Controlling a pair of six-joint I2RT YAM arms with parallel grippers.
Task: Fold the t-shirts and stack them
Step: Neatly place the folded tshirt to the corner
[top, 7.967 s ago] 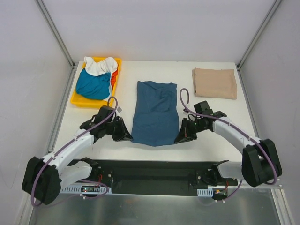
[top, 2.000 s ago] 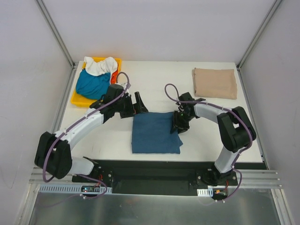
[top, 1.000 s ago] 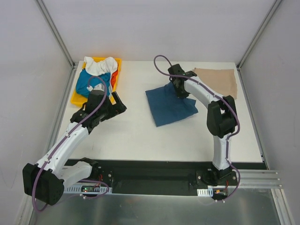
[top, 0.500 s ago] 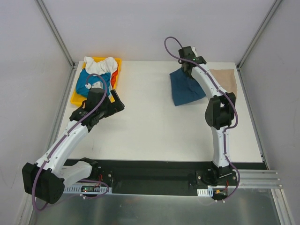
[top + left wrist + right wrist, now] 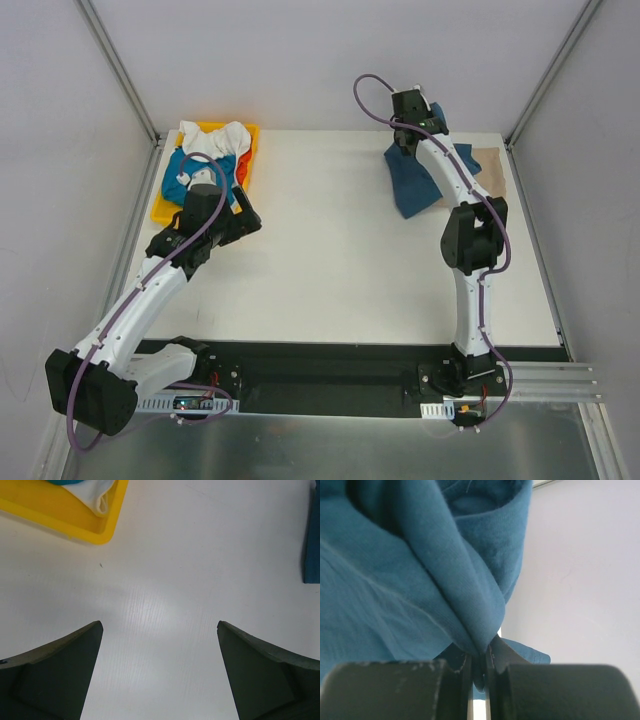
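Note:
My right gripper point(image 5: 408, 140) is shut on a bunched edge of the folded dark blue t-shirt point(image 5: 413, 185), which hangs from it over the table's back right, partly above the folded beige t-shirt point(image 5: 489, 166). In the right wrist view the blue t-shirt point(image 5: 395, 580) fills the left part of the frame, and my right gripper point(image 5: 479, 661) pinches a fold of it. My left gripper point(image 5: 249, 215) stands open and empty over bare table beside the yellow tray. In the left wrist view my left gripper point(image 5: 159, 625) has only the table between its fingers point(image 5: 60, 670).
The yellow tray point(image 5: 161, 211) at the back left holds a teal t-shirt point(image 5: 183, 172), a white t-shirt point(image 5: 210, 140) and an orange-red one point(image 5: 243, 166). The tray's corner point(image 5: 75, 522) shows in the left wrist view. Enclosure walls stand close behind and to both sides.
The right arm has carried the dark blue t-shirt from mid-table up and to the back right, over the beige one. The left arm has moved up and toward the yellow tray, and its gripper has opened.

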